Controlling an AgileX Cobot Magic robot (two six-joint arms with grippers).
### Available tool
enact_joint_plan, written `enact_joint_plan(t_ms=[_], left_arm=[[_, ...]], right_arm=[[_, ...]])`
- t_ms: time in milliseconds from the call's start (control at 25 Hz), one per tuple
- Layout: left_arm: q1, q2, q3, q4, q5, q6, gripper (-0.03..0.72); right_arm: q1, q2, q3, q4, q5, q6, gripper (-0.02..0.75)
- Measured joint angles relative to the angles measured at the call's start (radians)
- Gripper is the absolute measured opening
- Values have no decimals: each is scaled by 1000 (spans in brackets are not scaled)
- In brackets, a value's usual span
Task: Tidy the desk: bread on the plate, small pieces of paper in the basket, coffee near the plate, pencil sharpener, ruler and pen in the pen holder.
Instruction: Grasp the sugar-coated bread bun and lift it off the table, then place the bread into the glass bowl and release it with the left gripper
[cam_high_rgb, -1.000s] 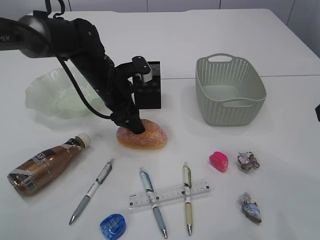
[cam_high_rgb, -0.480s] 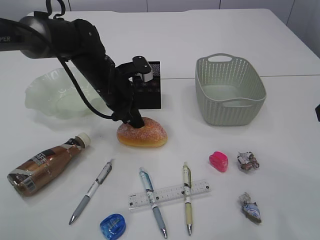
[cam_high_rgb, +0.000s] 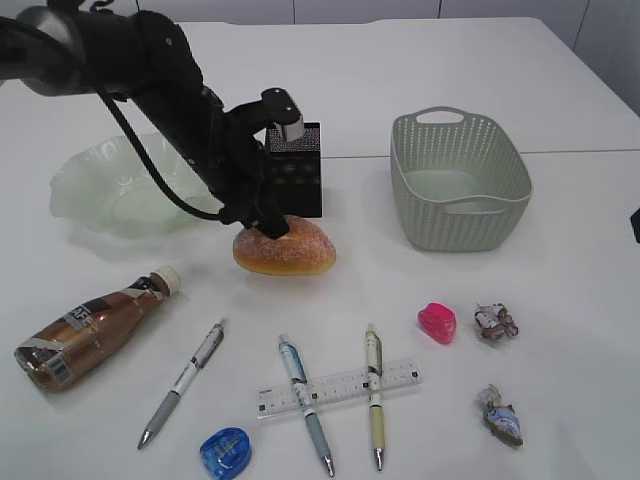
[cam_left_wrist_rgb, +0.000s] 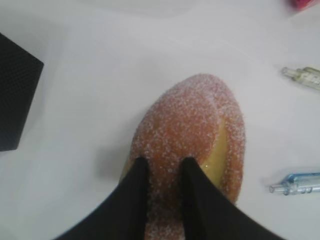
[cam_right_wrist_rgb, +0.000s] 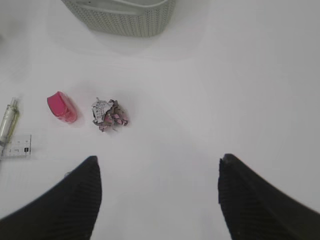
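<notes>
Here the left end effector (cam_left_wrist_rgb: 161, 167) pinches the oval, sugar-dusted bread (cam_left_wrist_rgb: 187, 145); the right end effector (cam_right_wrist_rgb: 157, 172) gapes.

desk (cam_high_rgb: 560, 240): white | on it: plate (cam_high_rgb: 85, 195), basket (cam_high_rgb: 460, 180), coffee (cam_high_rgb: 90, 327), ruler (cam_high_rgb: 340, 388), pen holder (cam_high_rgb: 300, 172)

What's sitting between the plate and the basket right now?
In the exterior view, the black pen holder stands between the plate and the basket, with the left gripper pinching the bread just in front.
</notes>
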Motion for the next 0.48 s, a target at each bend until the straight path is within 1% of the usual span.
enact_joint_plan(t_ms=[280, 360, 480], left_arm=[[4, -112, 0, 0, 32, 0, 140], [19, -151, 0, 2, 32, 0, 140], [65, -196, 0, 2, 10, 0, 140]], right_arm=[[0, 0, 0, 0, 0, 0, 532], [0, 0, 0, 0, 0, 0, 532], [0, 0, 0, -2, -2, 0, 532]])
